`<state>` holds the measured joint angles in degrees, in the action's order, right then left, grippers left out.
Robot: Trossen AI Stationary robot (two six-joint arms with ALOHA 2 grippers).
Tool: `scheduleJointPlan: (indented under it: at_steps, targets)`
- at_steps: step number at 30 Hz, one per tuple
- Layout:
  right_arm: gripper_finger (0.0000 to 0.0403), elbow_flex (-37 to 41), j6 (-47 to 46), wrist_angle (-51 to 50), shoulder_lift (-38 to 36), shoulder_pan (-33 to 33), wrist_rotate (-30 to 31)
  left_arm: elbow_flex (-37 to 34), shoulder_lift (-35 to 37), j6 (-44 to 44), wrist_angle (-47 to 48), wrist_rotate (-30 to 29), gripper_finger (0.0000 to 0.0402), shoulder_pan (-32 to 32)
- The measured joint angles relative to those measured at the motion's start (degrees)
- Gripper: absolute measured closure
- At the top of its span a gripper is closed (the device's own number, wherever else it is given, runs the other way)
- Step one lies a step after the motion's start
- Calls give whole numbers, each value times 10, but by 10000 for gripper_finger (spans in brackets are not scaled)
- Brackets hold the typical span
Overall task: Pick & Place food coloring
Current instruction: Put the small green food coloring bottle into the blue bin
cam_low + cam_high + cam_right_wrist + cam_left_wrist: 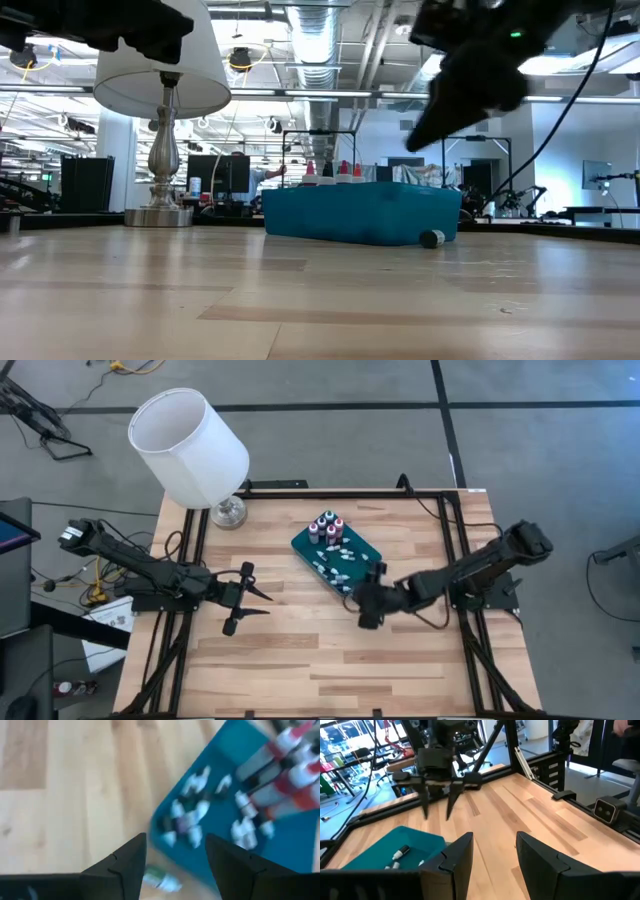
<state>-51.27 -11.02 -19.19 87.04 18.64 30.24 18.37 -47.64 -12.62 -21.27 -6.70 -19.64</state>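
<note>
- My right gripper (366, 598) hangs just off the near corner of the teal tray (303, 544), fingers apart with nothing between them.
- My left gripper (243, 598) waits over the left half of the table (300, 660), fingers also spread and empty, well apart from the tray.
- Most of the food coloring bottles (192, 822) lie loose on their sides on the tray floor, and a cluster of upright bottles (326, 527) stands at the tray's far end, toward the lamp (190, 445).
- One stray bottle (160, 880) lies on the wood just outside the tray's near edge, right below my right fingers; the low view shows it as a small dark piece touching the foot of the tray wall.
- I judge that stray bottle to be the step in hand: it looks to have landed outside the tray.
- To do it well I should come straight down with one finger on each side of its body, not its pointed cap.
- It is round and may roll, so I should close slowly and keep clear of the tray wall.
- Then lift it clear above the rim before moving inward.
</note>
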Motion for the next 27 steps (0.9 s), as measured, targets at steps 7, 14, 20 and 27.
scheduleJointPlan:
  at_steps: [7, 14, 20, 27]
  targets:
    - [222, 16, -75, 19, 38, 68, 31, 0, 0, -4, 4, 0, 256, 0]
    - [239, 35, -151, 30, 61, 54, 42, 0, 0, -32, 9, 0, 256, 0]
    - [263, 36, -236, 38, 71, 32, 40, 0, 0, -36, 11, 0, 256, 0]
    - [281, 36, -271, 44, 98, 26, 28, 0, 0, -36, 13, 0, 256, 0]
